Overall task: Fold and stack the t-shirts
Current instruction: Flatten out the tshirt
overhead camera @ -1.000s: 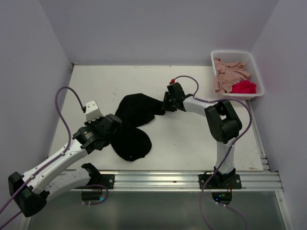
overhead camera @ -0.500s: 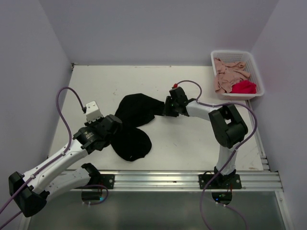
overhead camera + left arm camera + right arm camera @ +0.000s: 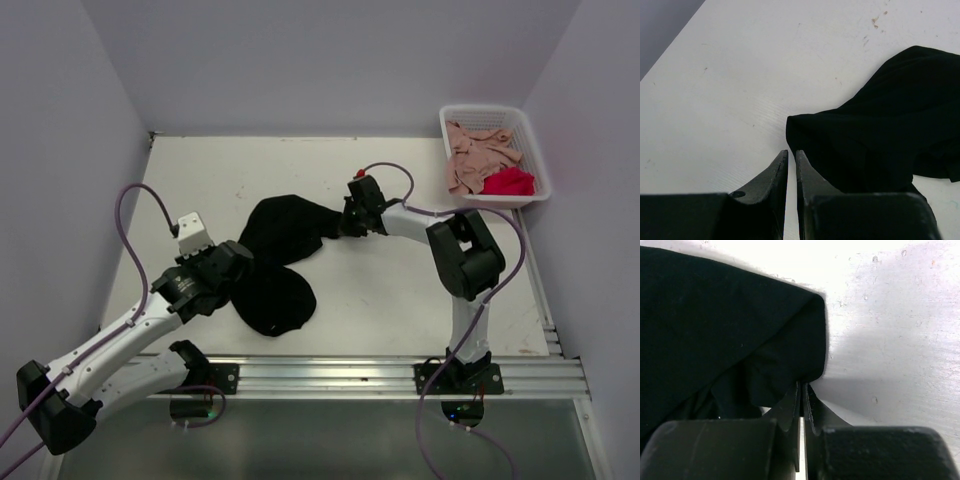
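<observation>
A white table (image 3: 400,300) with small marks fills the middle. Pale lilac walls (image 3: 330,60) stand behind it and on both its sides. A metal rail (image 3: 330,375) runs along its near edge.

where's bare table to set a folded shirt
Bare white tabletop: along the back wall beyond the crumpled black t-shirt, and near-centre between it and the right arm. Crowded: around that shirt, and the white lattice basket holding a pink shirt and a red shirt.

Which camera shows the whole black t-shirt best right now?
Top external: most of the crumpled black t-shirt is visible there. Left wrist shows a large part of it; right wrist only a folded edge at its fingers.
</observation>
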Motion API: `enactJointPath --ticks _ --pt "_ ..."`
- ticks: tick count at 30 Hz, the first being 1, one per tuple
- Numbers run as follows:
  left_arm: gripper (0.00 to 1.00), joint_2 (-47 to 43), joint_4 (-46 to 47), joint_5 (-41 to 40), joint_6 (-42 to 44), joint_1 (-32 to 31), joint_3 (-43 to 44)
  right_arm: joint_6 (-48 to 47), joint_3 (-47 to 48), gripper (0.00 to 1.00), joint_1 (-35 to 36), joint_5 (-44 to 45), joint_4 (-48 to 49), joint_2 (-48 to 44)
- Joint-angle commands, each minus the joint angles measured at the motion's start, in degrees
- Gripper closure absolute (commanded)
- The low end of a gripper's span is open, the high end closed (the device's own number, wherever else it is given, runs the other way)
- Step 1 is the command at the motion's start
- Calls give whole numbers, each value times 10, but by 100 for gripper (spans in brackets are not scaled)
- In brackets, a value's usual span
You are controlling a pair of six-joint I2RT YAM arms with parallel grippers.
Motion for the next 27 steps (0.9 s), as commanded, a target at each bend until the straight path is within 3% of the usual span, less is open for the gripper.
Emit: enactJointPath --ticks 1,6,13,21,27 --pt "85 -5 14 -11 0 2 -8 -25 -26 100 3 27 -58 -2" --pt "85 -8 67 17 50 2 -24 -89 18 100 3 152 -146 -155" --pt "86 14 236 155 175 1 -72 -186 112 100 2 335 -235 -314" --pt "81 77 397 354 293 1 -104 -220 144 100 2 372 -275 -368" --pt "59 136 445 406 312 -13 -105 -220 133 100 3 361 -279 -366"
